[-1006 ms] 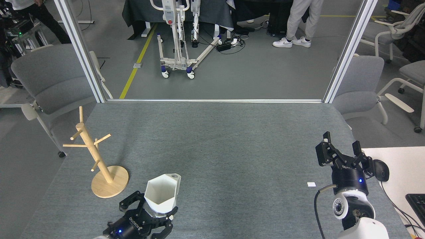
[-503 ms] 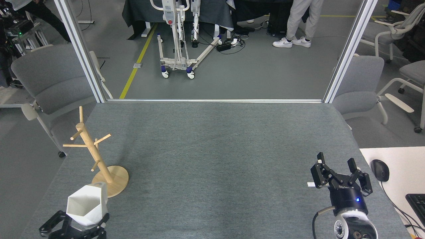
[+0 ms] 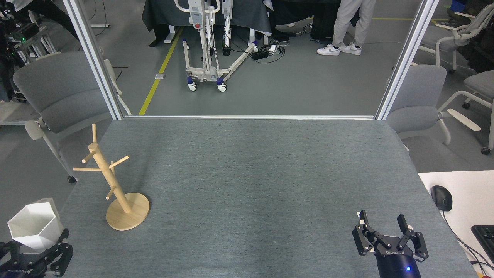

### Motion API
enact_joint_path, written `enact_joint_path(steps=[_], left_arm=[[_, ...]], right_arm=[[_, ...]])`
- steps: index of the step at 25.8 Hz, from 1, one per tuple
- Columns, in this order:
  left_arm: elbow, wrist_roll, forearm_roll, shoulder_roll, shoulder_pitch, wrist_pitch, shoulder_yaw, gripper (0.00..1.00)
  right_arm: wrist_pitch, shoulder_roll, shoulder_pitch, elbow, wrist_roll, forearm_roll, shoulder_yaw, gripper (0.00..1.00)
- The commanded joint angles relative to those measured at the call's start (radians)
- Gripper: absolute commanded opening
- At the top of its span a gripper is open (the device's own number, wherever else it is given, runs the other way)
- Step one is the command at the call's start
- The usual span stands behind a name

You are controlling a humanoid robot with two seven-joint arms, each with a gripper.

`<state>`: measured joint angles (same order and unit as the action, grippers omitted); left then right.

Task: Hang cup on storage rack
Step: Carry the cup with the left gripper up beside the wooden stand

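At the far left edge, the cup [image 3: 34, 226] is held mouth-up in the left claw [image 3: 36, 255], closed on its lower body, clear of the worktop [image 3: 251, 173]. It is judged rigid, light, smooth and breakable; the faceted walls suit gripping, leaving the handle free. The storage rack [image 3: 112, 181] stands nearby, pegs bare. The right claw [image 3: 389, 241] is spread open, empty

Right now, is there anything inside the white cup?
The cup looks empty: its hexagonal opening shows only bare white walls. Its base is hidden by the left hand holding it.
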<state>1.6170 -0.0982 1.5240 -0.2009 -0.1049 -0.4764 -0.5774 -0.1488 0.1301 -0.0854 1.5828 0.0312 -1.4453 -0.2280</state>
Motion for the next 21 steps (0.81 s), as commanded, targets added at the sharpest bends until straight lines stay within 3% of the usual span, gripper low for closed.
enact_joint_path(steps=[1,4,13,21], left_arm=[[-0.042,-0.035,0.071,0.000,0.088,0.033,-0.002,0.00],[-0.059,-0.043,0.110,0.005,0.139,0.047,-0.002,0.00],[-0.114,-0.077,0.202,0.014,0.252,0.062,0.002,0.00],[-0.134,-0.115,0.326,0.077,0.315,0.062,0.037,0.00]], right_arm=[[0.000,0.017,-0.001,-0.096,0.007,-0.001,-0.001,0.99],[0.006,0.008,0.007,-0.181,0.007,-0.009,-0.001,0.99],[0.000,0.006,0.101,-0.181,0.009,-0.001,0.002,0.99],[0.000,0.026,0.101,-0.175,0.009,0.017,0.039,0.99]])
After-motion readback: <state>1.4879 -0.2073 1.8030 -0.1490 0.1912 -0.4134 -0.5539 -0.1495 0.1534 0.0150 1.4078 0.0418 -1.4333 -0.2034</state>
